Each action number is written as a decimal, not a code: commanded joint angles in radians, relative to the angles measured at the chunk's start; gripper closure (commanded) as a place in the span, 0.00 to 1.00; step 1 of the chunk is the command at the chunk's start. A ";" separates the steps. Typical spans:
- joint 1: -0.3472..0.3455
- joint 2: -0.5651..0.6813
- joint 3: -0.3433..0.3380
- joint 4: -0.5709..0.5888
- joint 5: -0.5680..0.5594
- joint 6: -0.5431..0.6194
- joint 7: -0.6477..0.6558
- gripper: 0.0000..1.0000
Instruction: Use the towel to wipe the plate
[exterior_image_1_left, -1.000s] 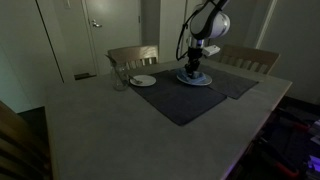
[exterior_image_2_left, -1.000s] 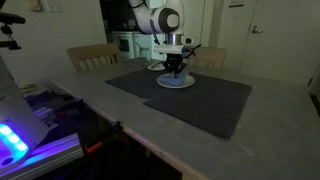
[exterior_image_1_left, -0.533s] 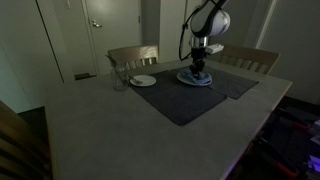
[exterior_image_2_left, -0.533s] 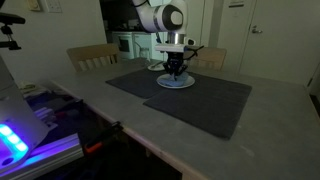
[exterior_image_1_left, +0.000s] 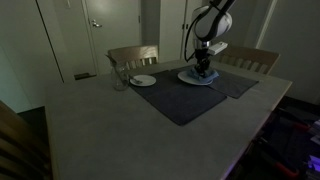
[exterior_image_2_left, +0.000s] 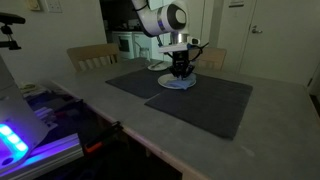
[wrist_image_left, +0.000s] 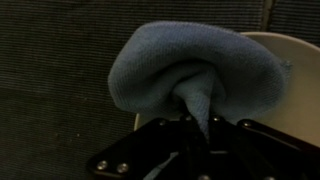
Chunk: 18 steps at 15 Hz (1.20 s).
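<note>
My gripper (wrist_image_left: 195, 122) is shut on a blue towel (wrist_image_left: 190, 65) and presses it down on a pale plate (wrist_image_left: 290, 95). In the wrist view the bunched towel covers most of the plate, and only the plate's right part shows. In both exterior views the gripper (exterior_image_1_left: 204, 68) (exterior_image_2_left: 181, 70) stands over the plate (exterior_image_1_left: 192, 80) (exterior_image_2_left: 172, 85) on a dark placemat (exterior_image_1_left: 190, 100) (exterior_image_2_left: 200, 100) at the far side of the table.
A second small plate (exterior_image_1_left: 143, 80) and a glass (exterior_image_1_left: 119, 78) stand near the far table edge. Wooden chairs (exterior_image_1_left: 132, 55) (exterior_image_1_left: 248, 58) stand behind the table. A lit purple device (exterior_image_2_left: 25, 130) sits beside the table.
My gripper and the towel have shifted sideways across the plate, to the right in both exterior views. The arm's wrist has leaned with it.
</note>
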 joint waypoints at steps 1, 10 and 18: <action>0.019 0.049 -0.030 0.018 -0.039 0.083 0.051 0.98; -0.083 0.052 0.123 -0.006 0.160 0.214 -0.083 0.98; -0.200 0.046 0.280 -0.007 0.358 0.160 -0.312 0.98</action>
